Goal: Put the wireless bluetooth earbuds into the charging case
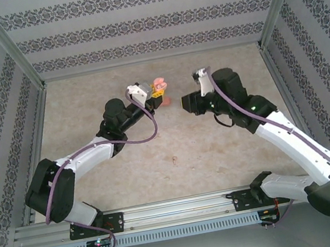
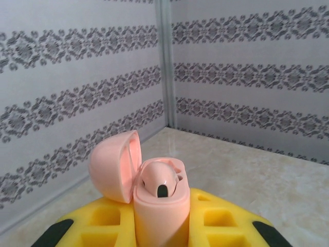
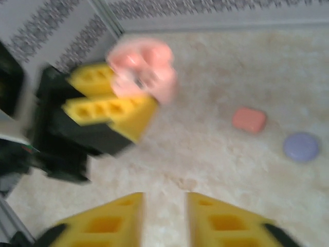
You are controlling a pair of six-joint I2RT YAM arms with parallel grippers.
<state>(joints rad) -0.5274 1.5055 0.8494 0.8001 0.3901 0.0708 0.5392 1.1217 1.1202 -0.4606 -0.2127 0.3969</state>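
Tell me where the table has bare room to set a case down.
Bare: the beige tabletop between both arms' bases, save one tiny speck, and the far-left corner. Crowded: far centre, where the left gripper holds the open pale pink charging case, facing the right gripper, with the coral-red case and round purple case beside.

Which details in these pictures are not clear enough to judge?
- Left wrist view: the pale pink earbud seated in the open pink case hides the rest of the inside; a second earbud cannot be confirmed.
- Right wrist view: motion blur smears the coral case and the purple case; their lids are unreadable.
- Top view: a speck on the table is too small to identify.
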